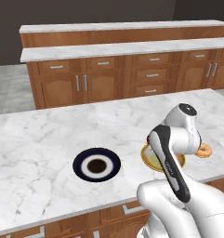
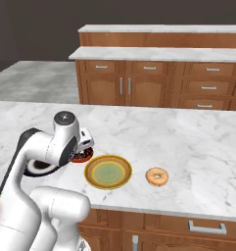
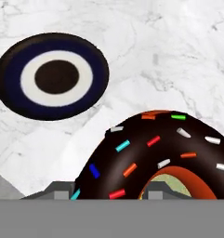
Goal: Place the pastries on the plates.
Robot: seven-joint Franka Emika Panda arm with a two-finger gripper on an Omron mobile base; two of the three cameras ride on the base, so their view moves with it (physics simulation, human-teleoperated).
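My gripper [image 3: 108,189] is shut on the dark chocolate doughnut [image 3: 146,153] with coloured sprinkles, which hangs above the marble counter. The same doughnut [image 2: 81,158] peeks out under the hand, just left of the golden-yellow plate [image 2: 108,171] with its pale green centre. That plate is bare. The navy plate [image 3: 50,76] with a white ring lies bare, ahead and to the left of the held doughnut; it also lies mid-counter [image 1: 96,165]. The pale orange-tan doughnut [image 2: 156,176] rests on the counter right of the yellow plate, apart from it.
The marble island counter [image 1: 48,139] stretches wide around both plates, with its front edge [image 2: 153,208] close to the yellow plate. Wooden cabinets [image 1: 132,76] with a marble top stand across the aisle. My own arm [image 1: 171,153] covers part of the yellow plate.
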